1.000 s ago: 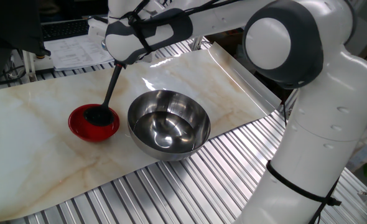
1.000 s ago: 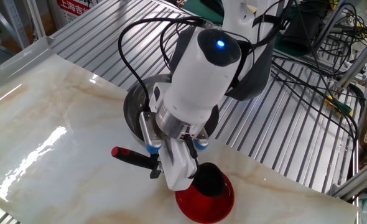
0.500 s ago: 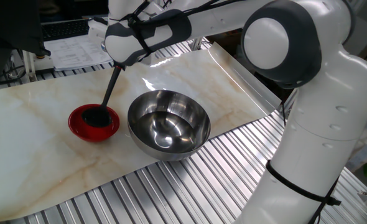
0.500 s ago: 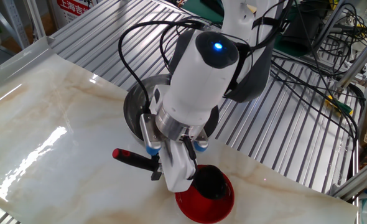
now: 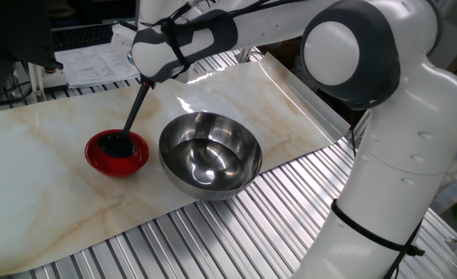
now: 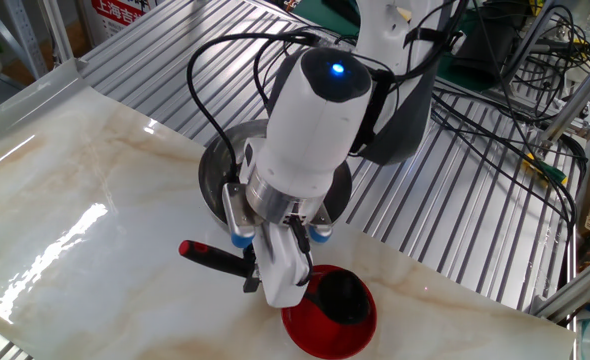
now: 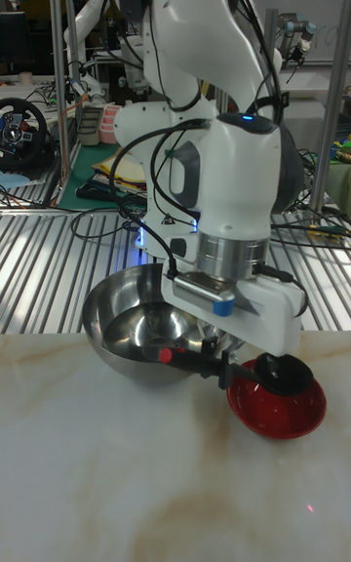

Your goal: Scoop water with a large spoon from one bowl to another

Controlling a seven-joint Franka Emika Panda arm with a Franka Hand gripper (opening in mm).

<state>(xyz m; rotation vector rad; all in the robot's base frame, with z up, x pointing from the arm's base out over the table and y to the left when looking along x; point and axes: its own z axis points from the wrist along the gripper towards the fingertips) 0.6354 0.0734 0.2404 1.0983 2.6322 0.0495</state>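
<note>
— Steel first: the large steel bowl (image 5: pixel 210 157) sits just beside the small red bowl (image 5: pixel 117 152) on the marble board (image 5: pixel 42 194). Any water left?

— Only glints inside the steel one; I can't tell how much.

— And the ladle (image 5: pixel 128 130)?

— Its cup hovers just over the red bowl, handle slanting up to the gripper (image 6: pixel 271 262), which is clamped on it. I'd judge this a delivery under way; pouring out and further scoops remain.

Ladle (image 5: pixel 128 124) cup hovers over red bowl (image 5: pixel 117 153) beside steel bowl (image 5: pixel 210 154).
</note>
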